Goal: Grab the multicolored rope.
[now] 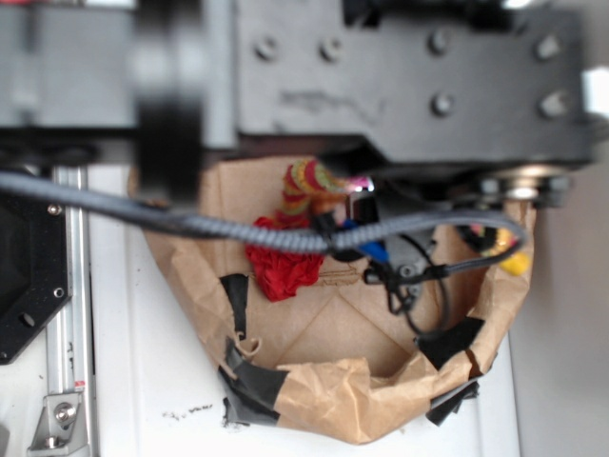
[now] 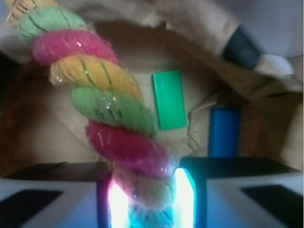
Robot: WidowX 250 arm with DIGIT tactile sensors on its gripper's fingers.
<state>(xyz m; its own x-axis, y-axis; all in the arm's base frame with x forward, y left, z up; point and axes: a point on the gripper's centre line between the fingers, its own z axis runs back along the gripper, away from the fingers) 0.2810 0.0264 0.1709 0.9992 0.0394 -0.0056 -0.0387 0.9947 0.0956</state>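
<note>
The multicolored rope (image 2: 107,111) is clamped between the gripper (image 2: 151,199) fingers, trailing away from it.

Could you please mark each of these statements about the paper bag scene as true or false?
1. The multicolored rope sits between the fingers of the gripper. True.
2. The rope is a single plain colour. False: its twisted strands are green, pink-red and yellow.
3. A green block and a blue block lie on the bag floor beyond the rope. True.
4. The red ruffled ball lies outside the brown paper bag. False: it lies inside the bag.
5. The bag's rim is patched with black tape. True.
6. The green block is clamped in the gripper. False: it lies free on the bag floor, apart from the fingers.
</note>
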